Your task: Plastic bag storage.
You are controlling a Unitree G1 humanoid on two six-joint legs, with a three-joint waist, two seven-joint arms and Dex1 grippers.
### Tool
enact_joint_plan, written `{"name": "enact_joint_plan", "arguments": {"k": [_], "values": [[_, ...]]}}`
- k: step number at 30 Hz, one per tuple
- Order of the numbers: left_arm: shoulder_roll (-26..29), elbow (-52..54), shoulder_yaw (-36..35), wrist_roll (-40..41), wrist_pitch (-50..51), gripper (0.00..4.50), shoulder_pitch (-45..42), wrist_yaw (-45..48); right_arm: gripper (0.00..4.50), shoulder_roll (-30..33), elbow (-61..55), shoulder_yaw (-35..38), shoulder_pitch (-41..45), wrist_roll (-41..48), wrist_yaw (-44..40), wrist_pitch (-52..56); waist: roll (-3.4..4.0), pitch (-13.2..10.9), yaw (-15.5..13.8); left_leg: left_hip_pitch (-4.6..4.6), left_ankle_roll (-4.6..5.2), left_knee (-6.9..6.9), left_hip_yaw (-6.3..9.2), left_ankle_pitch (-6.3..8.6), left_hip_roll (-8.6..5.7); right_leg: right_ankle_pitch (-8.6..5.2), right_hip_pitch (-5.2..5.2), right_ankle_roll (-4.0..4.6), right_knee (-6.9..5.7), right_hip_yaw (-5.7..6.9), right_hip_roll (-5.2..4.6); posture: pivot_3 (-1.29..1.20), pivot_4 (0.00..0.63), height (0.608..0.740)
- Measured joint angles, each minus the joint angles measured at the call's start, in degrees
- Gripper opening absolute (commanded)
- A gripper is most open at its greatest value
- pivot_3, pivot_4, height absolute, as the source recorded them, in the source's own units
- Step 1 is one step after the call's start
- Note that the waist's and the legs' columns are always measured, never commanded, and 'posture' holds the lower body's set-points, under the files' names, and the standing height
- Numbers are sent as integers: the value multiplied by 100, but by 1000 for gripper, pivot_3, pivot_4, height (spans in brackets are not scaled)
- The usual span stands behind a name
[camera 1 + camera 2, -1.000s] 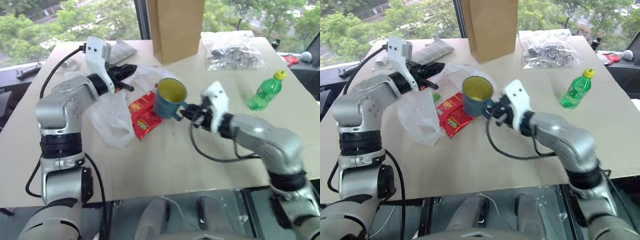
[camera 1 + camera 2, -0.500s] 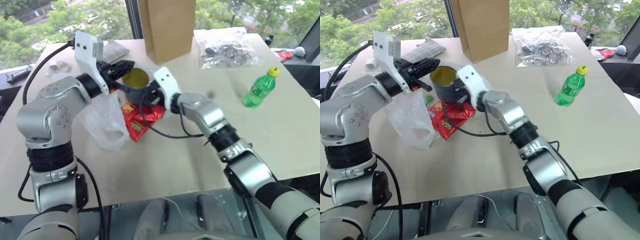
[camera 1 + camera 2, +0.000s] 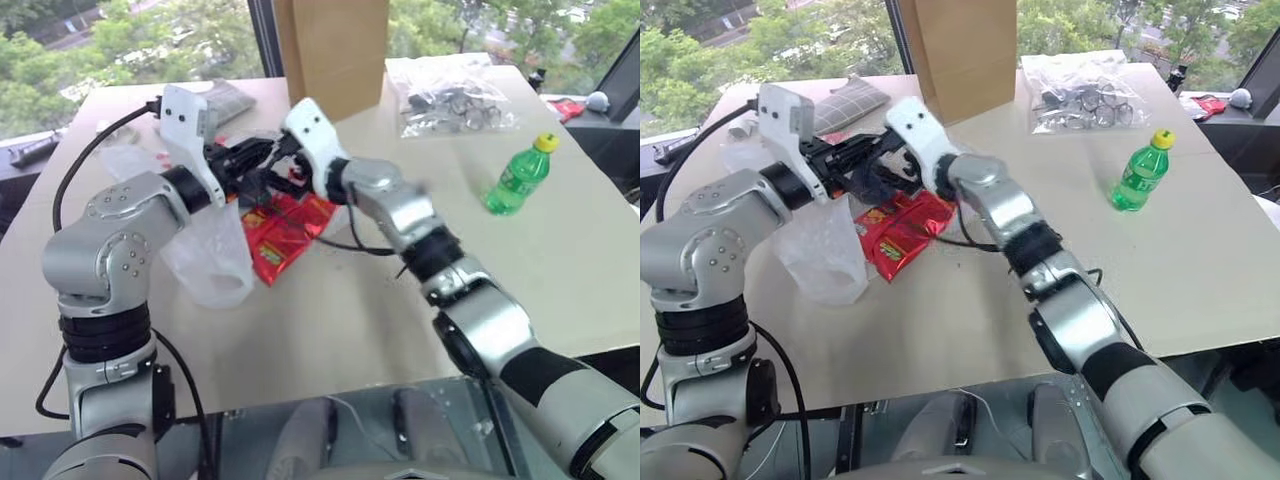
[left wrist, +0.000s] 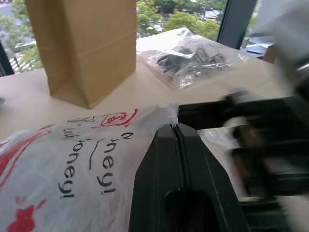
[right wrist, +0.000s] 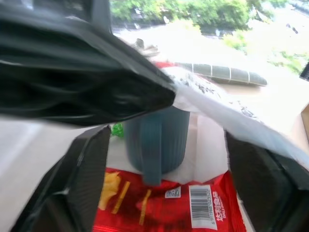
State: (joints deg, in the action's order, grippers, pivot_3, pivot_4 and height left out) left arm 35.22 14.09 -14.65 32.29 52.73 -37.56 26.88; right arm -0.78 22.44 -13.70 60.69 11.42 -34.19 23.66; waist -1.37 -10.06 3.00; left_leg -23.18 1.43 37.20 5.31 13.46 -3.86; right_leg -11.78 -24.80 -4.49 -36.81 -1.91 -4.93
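Above the table [image 3: 330, 300], the left hand [image 4: 175, 133] pinches the plastic bag [image 3: 215, 255] by its rim, film hanging; the right hand [image 5: 164, 145] stands wide open, empty, over a blue mug [image 5: 157, 137]. Keep that pinch firm.

the plastic bag [image 4: 72, 174] is seen as translucent white, printed with red marks and dark lettering. a blue-grey mug [image 5: 157, 140] is shown above a red snack packet [image 5: 169, 205] marked with yellow and a white barcode. a green bottle [image 3: 517, 180] is capped in yellow. a plain brown paper bag [image 4: 82, 46] is shown on the beige surface [image 3: 350, 310].
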Motion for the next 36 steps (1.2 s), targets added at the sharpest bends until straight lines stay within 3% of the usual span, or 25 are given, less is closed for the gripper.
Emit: {"name": "enact_joint_plan", "arguments": {"k": [6,8,11,15,20,26,36], "values": [[-106,-453,83,-189,-199,0,-85,-166,3815,1011,-3350,501,-1155,822,-2,1960,1,0,-57,-3,0,4,-3,0,3,0,-9,0,-10,2,0,0,150,740],[-144,-541,173,-219,-247,0,-146,-167,4358,1368,-4076,869,-1300,904,302,2419,1,0,-77,-3,1,5,-4,0,1,1,-6,0,-12,3,-2,0,150,740],[-175,-638,176,-240,-327,0,-211,-167,4458,2261,-4707,1699,-1622,789,790,2984,-1,1,-133,0,4,9,-7,2,-6,1,3,-1,-10,3,-9,0,150,740],[-203,-714,201,-289,-357,0,-212,-159,4458,2718,-4622,2416,-1812,176,1747,3221,0,0,-123,7,2,6,-22,1,0,1,-1,0,-16,-8,-5,0,150,740],[-226,-788,238,-296,-443,0,-232,-137,4458,2754,-4008,2980,-2019,-201,2409,3096,0,0,-107,13,4,3,-38,1,1,2,1,0,-16,-25,-5,0,150,740],[-224,-797,243,-305,-461,0,-234,-92,4458,2380,-3529,3310,-2438,-5,2485,2970,1,0,-91,15,6,3,-41,2,2,2,0,0,-18,-30,-4,0,150,740],[-217,-796,353,-406,-469,0,-234,-64,4458,2361,-2208,3293,-2543,-118,2639,1938,0,0,-85,17,6,3,-41,1,1,2,3,-1,-17,-31,-2,0,150,740]]}}
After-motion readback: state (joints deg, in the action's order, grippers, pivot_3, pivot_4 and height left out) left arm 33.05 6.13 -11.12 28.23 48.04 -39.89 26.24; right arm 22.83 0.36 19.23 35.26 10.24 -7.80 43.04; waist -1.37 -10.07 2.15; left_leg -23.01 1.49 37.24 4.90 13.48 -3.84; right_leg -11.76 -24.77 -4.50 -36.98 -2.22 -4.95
